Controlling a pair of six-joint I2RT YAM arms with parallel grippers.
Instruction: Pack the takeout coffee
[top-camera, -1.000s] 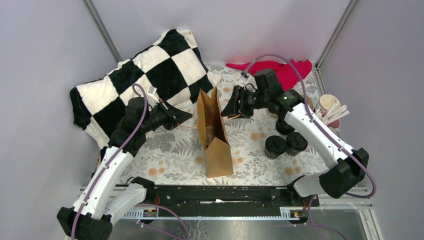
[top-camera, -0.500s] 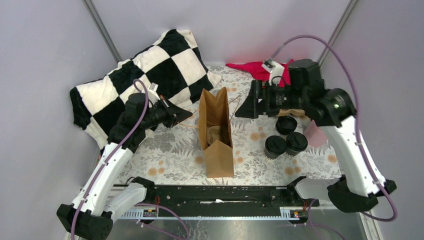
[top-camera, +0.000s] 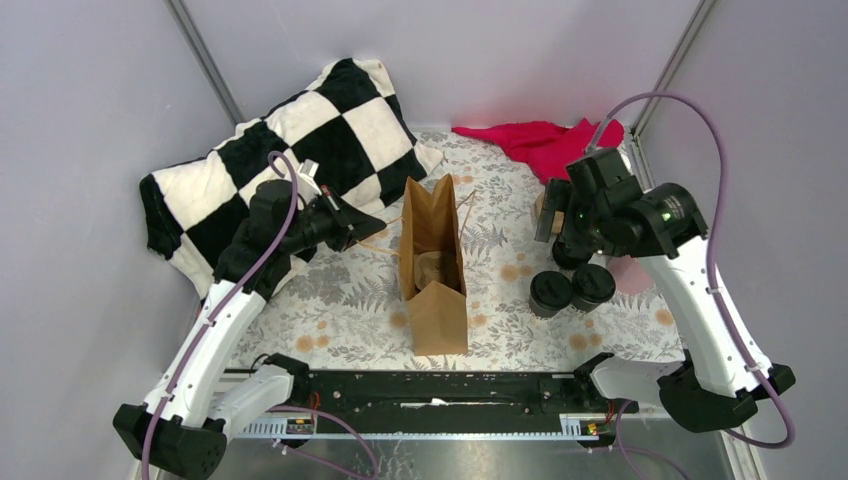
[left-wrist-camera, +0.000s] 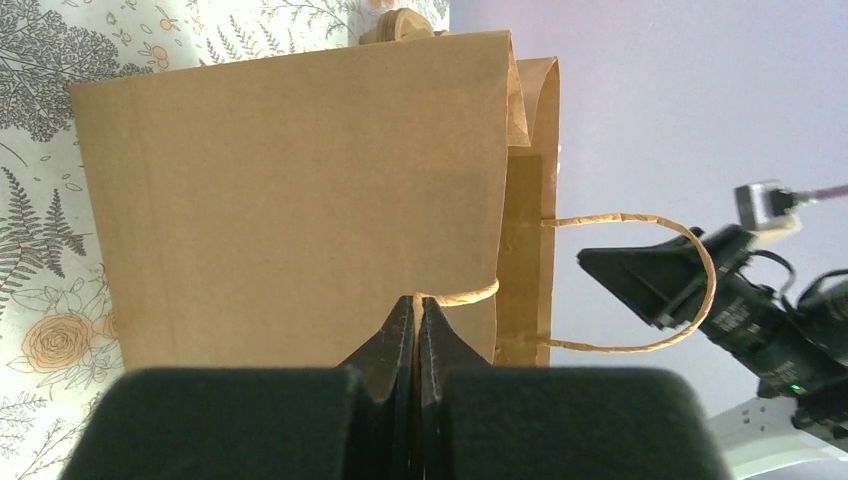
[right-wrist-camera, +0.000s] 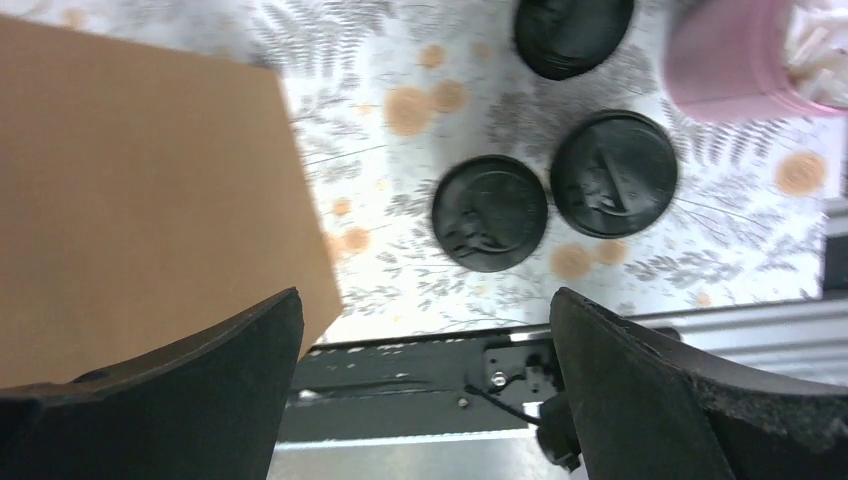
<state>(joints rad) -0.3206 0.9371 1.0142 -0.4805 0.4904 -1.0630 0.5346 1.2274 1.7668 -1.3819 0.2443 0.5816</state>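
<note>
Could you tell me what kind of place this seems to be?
Likely a lab test booth, not a café: plain walls between metal posts, arms bolted to a rail, and staged props like the bag and cups.

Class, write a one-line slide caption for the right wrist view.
Open right gripper hovers above three black-lidded coffee cups, beside the brown paper bag.

Top view: fixed, high at 6 o'clock, looking down on the whole table (top-camera: 340, 300). Left wrist: close, side-on to the paper bag (left-wrist-camera: 290, 190). Right wrist: overhead, sharing the bag's edge, with black cups (right-wrist-camera: 490, 212) at its 3 o'clock.
</note>
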